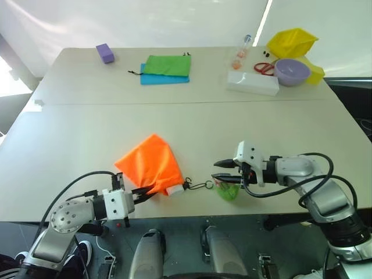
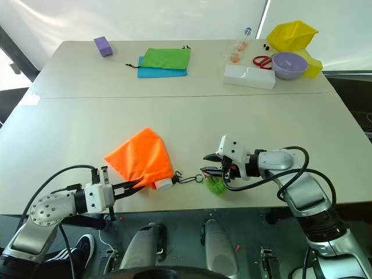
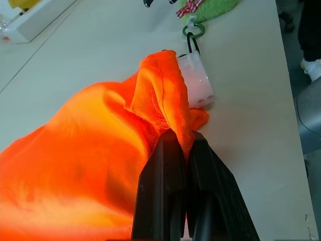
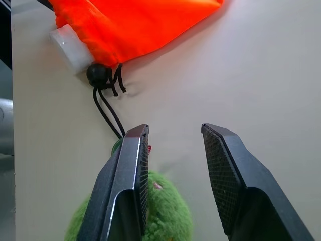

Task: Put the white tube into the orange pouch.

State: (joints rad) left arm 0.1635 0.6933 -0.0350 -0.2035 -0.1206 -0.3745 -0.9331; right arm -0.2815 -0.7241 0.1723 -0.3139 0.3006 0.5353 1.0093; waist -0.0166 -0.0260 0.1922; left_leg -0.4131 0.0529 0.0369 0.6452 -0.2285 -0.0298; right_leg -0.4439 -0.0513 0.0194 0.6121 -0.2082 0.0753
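Jaws clamped on orange cloth at left, jaws parted and empty at right

The left gripper pinches the hem of the orange pouch near the table's front edge; the white tube lies in the pouch's mouth, one end poking out beside the black cord and its green ring. The right gripper hovers just beyond that cord — above a fuzzy green toy, holding nothing. Far back lie a green pouch on a blue pouch, a white box and a purple bowl.
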